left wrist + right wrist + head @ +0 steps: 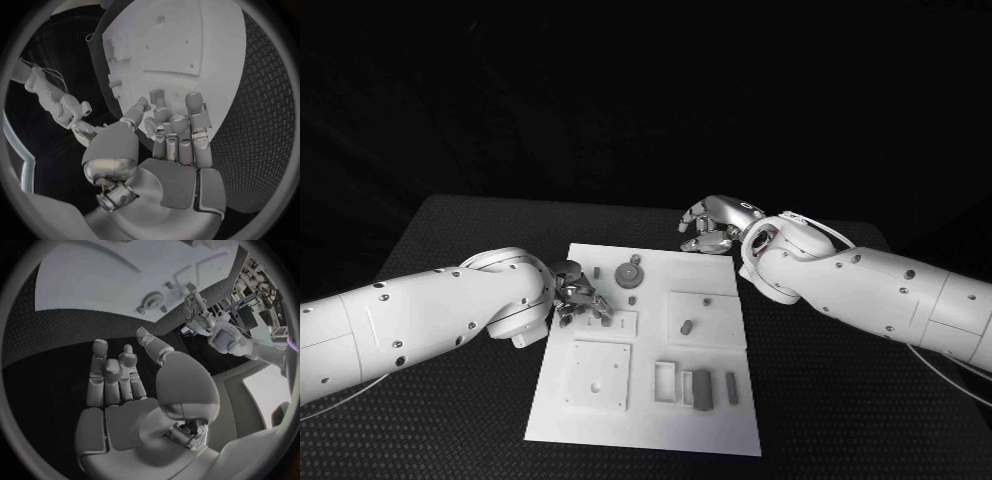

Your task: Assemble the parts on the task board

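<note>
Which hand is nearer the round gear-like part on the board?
Left. The left hand sits just beside the gear-like part over the task board; the right hand hovers beyond the board's far edge.

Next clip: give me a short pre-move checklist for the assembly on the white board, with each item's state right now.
1. Left hand over the task board: ok.
2. Left hand holds a part: cannot tell; fingers curled, nothing plainly in them.
3. Right hand free: ok, fingers apart, holding nothing, at the board's far edge.
4. Round gear part on the board: ok.
5. Small parts lying flat at the near end: ok.
</note>
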Available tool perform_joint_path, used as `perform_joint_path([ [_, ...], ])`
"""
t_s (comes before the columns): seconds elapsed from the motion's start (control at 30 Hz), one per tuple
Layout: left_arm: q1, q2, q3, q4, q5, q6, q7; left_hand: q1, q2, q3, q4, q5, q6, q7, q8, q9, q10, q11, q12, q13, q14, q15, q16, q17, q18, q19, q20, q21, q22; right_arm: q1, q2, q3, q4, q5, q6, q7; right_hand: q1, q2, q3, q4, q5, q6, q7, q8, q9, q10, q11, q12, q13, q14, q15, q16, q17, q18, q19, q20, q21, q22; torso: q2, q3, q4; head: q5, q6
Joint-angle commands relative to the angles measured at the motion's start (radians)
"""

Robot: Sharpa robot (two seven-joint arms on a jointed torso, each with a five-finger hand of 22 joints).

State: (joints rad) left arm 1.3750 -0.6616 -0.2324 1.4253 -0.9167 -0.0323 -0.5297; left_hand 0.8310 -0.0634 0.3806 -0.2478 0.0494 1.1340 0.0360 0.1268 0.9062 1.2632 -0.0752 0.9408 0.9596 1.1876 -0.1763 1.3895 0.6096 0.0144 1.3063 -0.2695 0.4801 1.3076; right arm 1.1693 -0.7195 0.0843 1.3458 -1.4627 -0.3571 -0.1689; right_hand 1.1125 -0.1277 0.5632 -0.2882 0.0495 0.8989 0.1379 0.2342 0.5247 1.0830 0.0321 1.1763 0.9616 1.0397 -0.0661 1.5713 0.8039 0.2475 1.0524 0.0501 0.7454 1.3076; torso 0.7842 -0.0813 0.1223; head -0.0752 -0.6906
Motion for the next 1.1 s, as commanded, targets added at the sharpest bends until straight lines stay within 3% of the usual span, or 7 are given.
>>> perform_joint_path([
  [0.03, 0.000, 0.000, 0.001, 0.002, 0.008, -0.002, 0.004, -0.009, -0.004, -0.006, 0.000, -0.001, 0.003, 0.006, -0.006, -0.002, 0.002, 0.004, 0.001, -0.001, -0.002, -0.001, 0.007, -0.001, 0.009, 0.004, 0.000, -0.005, 0.004, -0.001, 0.000, 0.000, 0.000, -0.002, 0.008, 0.007, 0.004, 0.001, -0.005, 0.000, 0.000, 0.000, 0.005, 0.000, -0.001, -0.008, -0.002, -0.004, -0.002, -0.001, -0.009, -0.006, -0.002, 0.014, -0.005, 0.000, -0.006, 0.016, 0.000, 0.0001, -0.0003, 0.001, 0.001],
  [0.6, 0.000, -0.001, 0.000, 0.003, -0.007, 0.033, -0.016, -0.054, -0.024, -0.041, -0.008, -0.001, 0.005, 0.004, -0.005, -0.007, 0.002, 0.002, 0.005, -0.002, -0.002, -0.003, 0.011, -0.003, 0.012, 0.006, -0.001, -0.010, 0.006, -0.001, -0.001, 0.000, 0.001, -0.002, 0.009, 0.007, 0.004, 0.000, -0.006, 0.000, 0.000, -0.001, 0.006, 0.000, -0.001, -0.008, -0.002, -0.004, -0.002, -0.001, -0.008, -0.006, -0.002, 0.014, -0.005, 0.001, -0.006, 0.016, 0.000, 0.0001, -0.0006, 0.001, 0.000],
  [1.1, -0.001, 0.012, -0.001, 0.001, -0.016, 0.061, -0.037, -0.103, -0.008, -0.058, 0.003, -0.001, 0.006, 0.002, -0.004, -0.013, 0.001, 0.000, 0.006, -0.004, -0.004, -0.005, 0.013, -0.006, 0.015, 0.007, -0.002, -0.017, 0.007, -0.001, -0.002, 0.000, 0.001, -0.002, 0.009, 0.007, 0.004, 0.000, -0.006, 0.000, 0.000, -0.001, 0.006, 0.000, -0.002, -0.008, -0.001, -0.004, -0.002, -0.001, -0.008, -0.006, -0.002, 0.014, -0.005, 0.001, -0.006, 0.016, 0.000, 0.0010, -0.0005, -0.001, -0.002],
])
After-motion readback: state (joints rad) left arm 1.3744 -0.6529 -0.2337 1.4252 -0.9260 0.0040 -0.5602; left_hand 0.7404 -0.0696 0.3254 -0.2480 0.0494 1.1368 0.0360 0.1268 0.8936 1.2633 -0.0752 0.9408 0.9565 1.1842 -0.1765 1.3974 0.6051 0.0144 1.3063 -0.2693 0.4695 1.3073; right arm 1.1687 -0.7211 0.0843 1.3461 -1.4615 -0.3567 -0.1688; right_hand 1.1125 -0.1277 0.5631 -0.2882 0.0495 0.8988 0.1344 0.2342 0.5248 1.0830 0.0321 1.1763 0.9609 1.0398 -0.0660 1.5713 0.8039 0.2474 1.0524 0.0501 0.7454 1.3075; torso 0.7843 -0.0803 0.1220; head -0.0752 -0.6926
